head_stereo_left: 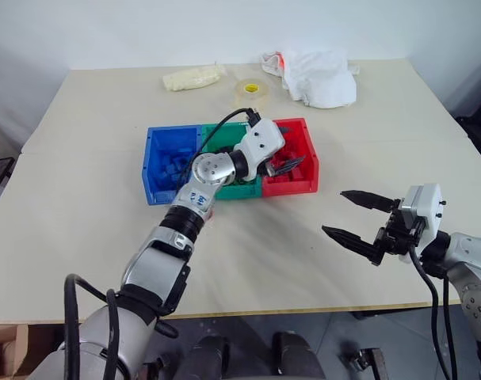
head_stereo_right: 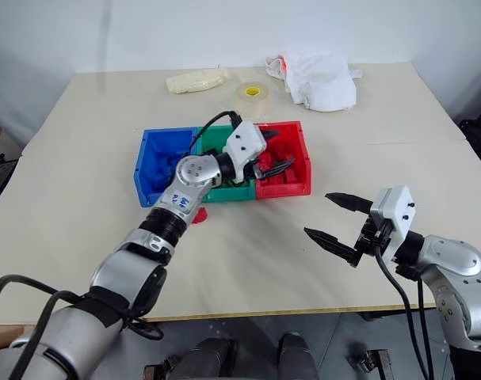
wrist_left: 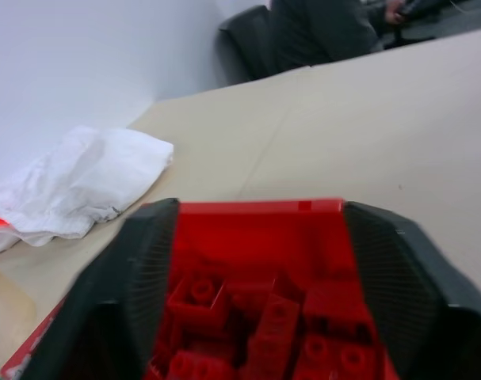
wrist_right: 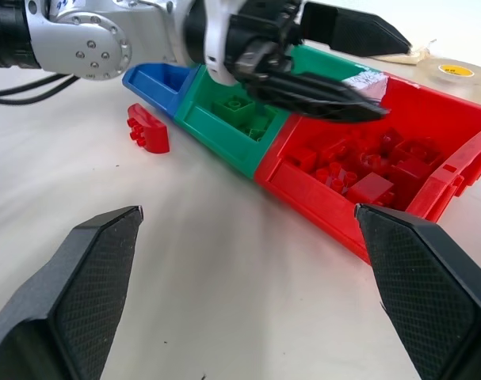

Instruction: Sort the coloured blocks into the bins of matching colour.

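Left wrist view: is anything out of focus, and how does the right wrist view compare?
Left wrist view: the fingers and red bricks are soft. Right wrist view: the red bin and the loose red brick read crisply.

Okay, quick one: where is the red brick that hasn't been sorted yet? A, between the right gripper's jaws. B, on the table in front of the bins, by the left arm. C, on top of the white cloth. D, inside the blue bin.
B: the loose red brick lies on the bare table just in front of the blue bin, beside the left arm, while the right gripper is open and empty.
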Controlling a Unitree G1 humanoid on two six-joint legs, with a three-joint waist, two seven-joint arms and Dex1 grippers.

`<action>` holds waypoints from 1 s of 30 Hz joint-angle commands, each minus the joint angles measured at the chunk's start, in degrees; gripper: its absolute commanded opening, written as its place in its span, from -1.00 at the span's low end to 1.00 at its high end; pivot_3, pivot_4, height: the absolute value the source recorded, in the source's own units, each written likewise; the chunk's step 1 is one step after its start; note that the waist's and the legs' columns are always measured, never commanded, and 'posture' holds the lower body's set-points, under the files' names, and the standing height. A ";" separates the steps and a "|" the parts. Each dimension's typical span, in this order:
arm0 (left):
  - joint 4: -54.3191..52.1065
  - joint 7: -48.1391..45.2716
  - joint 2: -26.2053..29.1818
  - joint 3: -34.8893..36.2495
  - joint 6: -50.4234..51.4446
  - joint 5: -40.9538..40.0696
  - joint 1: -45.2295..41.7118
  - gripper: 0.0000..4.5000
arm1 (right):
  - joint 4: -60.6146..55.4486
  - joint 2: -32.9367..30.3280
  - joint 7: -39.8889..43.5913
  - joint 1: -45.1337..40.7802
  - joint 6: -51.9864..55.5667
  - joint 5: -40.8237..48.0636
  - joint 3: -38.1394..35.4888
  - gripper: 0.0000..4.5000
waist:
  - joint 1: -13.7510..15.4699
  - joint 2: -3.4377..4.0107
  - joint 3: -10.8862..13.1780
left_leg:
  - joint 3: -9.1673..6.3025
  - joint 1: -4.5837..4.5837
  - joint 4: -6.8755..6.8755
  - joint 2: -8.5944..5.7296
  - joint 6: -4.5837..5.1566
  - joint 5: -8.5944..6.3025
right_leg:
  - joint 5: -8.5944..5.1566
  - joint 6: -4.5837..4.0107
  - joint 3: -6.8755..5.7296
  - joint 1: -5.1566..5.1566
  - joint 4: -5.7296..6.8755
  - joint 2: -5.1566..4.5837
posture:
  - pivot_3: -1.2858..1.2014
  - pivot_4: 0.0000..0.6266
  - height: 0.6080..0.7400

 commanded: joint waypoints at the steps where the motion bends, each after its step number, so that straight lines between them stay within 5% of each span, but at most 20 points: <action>1: -9.63 -4.68 1.81 0.67 2.56 -2.86 3.74 0.75 | 1.48 -1.17 1.73 -3.02 -0.87 0.86 -0.36 1.00 | 0.03 0.00 0.00 | -0.01 0.00 0.01 0.00 0.00 0.00 | 0.00 0.00 0.00 0.00 0.02 0.00 | 0.03 -0.52 1.00; 9: -44.78 -17.39 17.49 4.58 21.78 -15.03 25.36 0.75 | 9.99 -1.89 8.44 -11.87 -1.73 -0.91 4.38 1.00 | -0.69 0.02 -0.01 | -0.03 -0.02 -0.01 0.08 -0.01 0.00 | 0.01 -0.03 0.04 -0.10 0.10 0.01 | 0.03 -0.52 1.00; 15: -57.71 -20.86 29.78 13.85 29.60 -22.00 41.74 0.75 | 15.30 -2.67 14.05 -16.23 -2.41 -1.76 7.00 1.00 | -0.69 0.03 -0.02 | -0.11 -0.03 0.05 0.09 -0.02 -0.01 | 0.02 -0.07 -0.01 -0.03 0.04 0.02 | 0.03 -0.52 1.00; 22: -60.47 -22.42 37.89 24.96 29.75 -24.02 58.39 0.75 | 21.61 -5.80 23.15 -19.06 -4.26 -5.50 11.67 1.00 | -0.42 0.07 0.00 | -0.16 -0.01 -0.04 0.13 -0.04 -0.02 | 0.00 -0.11 -0.05 0.02 -0.10 0.02 | 0.03 -0.52 1.00; 30: -58.61 -22.69 38.78 37.09 26.19 -24.87 70.84 0.75 | 26.36 -5.17 26.39 -22.81 -6.20 -7.60 13.72 1.00 | -0.36 0.11 0.02 | -0.11 0.00 -0.07 0.25 -0.10 -0.06 | -0.01 -0.21 -0.03 0.05 -0.19 0.01 | 0.03 -0.52 1.00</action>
